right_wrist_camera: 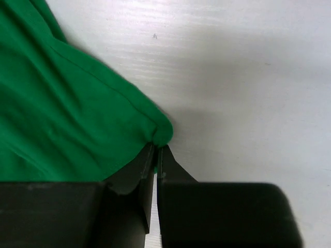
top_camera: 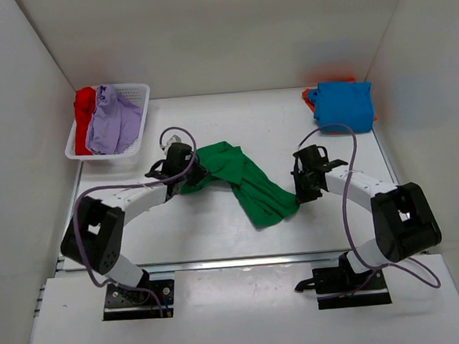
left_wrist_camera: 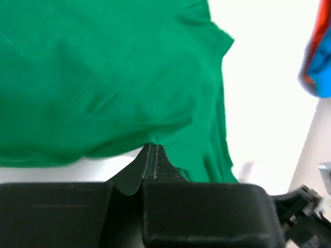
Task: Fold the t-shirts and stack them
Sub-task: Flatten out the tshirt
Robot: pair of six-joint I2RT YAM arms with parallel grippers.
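Left end effector [left_wrist_camera: 154,150] is clamping the green t-shirt [top_camera: 250,188] by its edge, and right end effector [right_wrist_camera: 156,149] is pinching a corner. The shirt is lying bunched on the table [top_camera: 210,232].

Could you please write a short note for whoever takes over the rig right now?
Left gripper shut on one end of the green shirt, right gripper shut on the other; it is crumpled between them.
Done: blue shirt folded at far right, red cloth edge beneath it.
Left: fold and stack the green one, then the red shirt and lavender shirt in the basket at far left.
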